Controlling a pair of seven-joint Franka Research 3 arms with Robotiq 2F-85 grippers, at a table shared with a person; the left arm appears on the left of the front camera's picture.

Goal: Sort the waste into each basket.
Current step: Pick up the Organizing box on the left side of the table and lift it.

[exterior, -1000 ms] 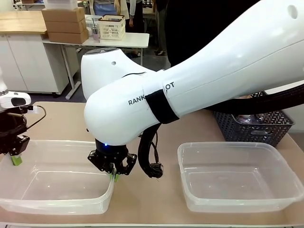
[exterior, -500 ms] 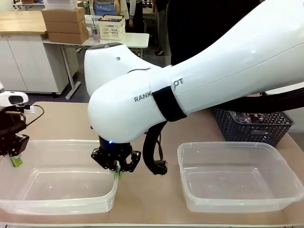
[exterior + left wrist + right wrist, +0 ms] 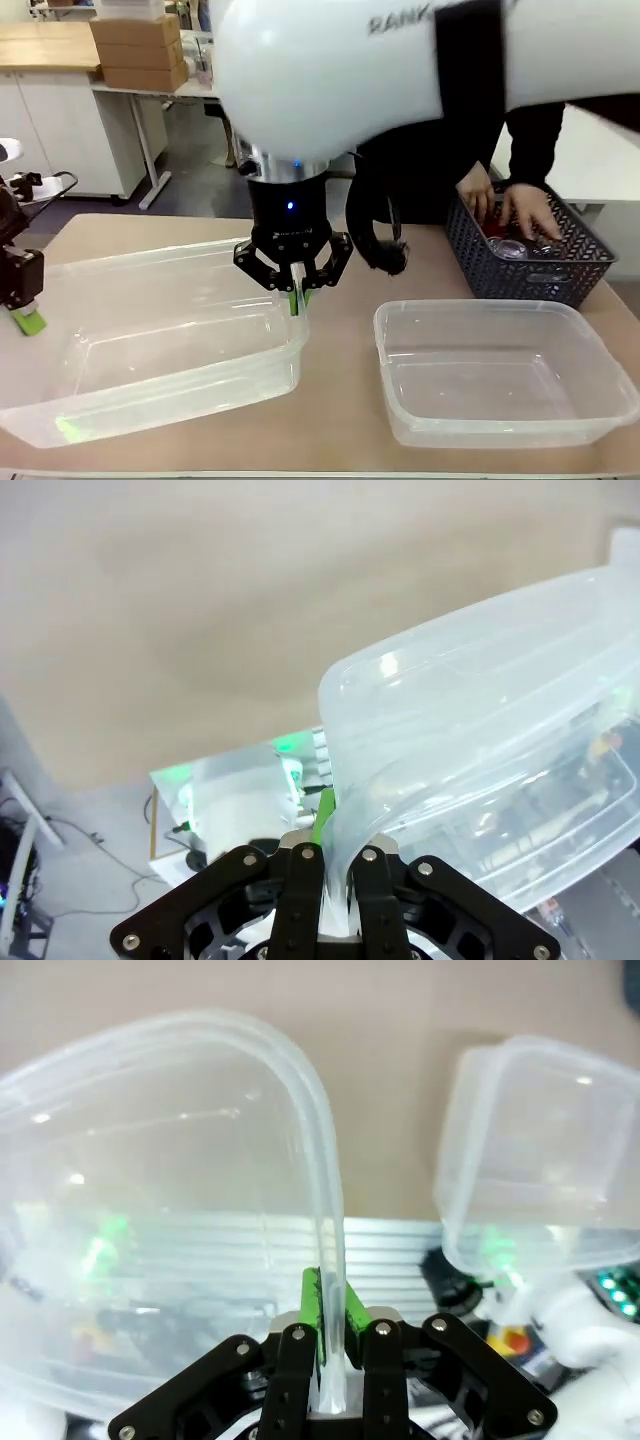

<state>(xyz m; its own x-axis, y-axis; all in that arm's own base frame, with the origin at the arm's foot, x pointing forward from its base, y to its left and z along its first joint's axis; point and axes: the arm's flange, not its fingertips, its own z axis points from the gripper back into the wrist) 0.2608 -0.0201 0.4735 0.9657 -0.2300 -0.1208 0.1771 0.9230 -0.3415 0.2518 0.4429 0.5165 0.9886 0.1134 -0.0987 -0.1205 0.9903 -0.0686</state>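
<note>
Two robot hands are gripping one tub. Left hand (image 3: 28,318) is sitting at the far left, jaws pinched shut on the left rim of the left tub (image 3: 180,390). In the left wrist view its fingers (image 3: 303,895) are clamping the thin clear wall. Left tub is hanging tilted, right end higher than left; can't tell if the low corner is touching the desk (image 3: 340,430). Right hand (image 3: 298,297) is sitting across the middle, narrow, pinching the same tub's right rim, with the green pads (image 3: 312,1310) squeezing it. Right tub (image 3: 480,430) is lying flat on the desk, near the tilted one but apart. Person's hands (image 3: 525,210) are resting inside the dark lattice basket (image 3: 540,275) at far right, where clear plastic waste (image 3: 515,247) is lying.
</note>
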